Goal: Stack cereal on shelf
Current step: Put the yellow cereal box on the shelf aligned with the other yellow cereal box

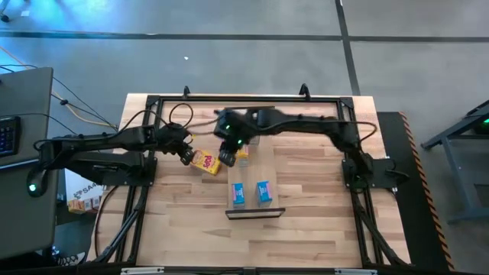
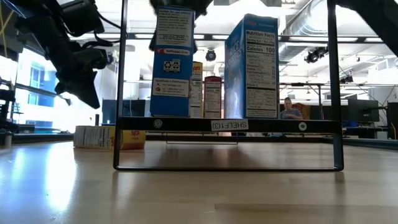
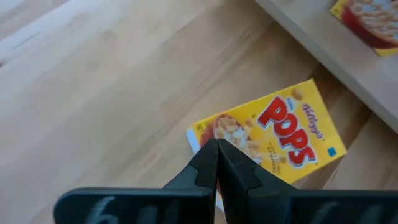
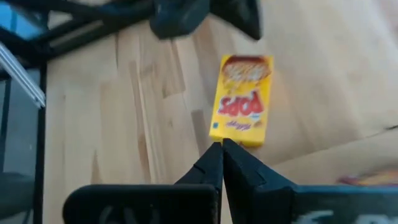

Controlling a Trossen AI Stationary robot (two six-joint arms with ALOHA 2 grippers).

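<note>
A yellow cereal box lies flat on the counter left of centre, beside the shelf. Left pincer and right pincer hover clenched, empty — crowded over one box, they risk colliding or nudging it.

A grey floor crossed by dark seams surrounds the wood surface, with a keyboard to one side, and beyond it bright windows, ceiling ducts, monitors and a person.
</note>
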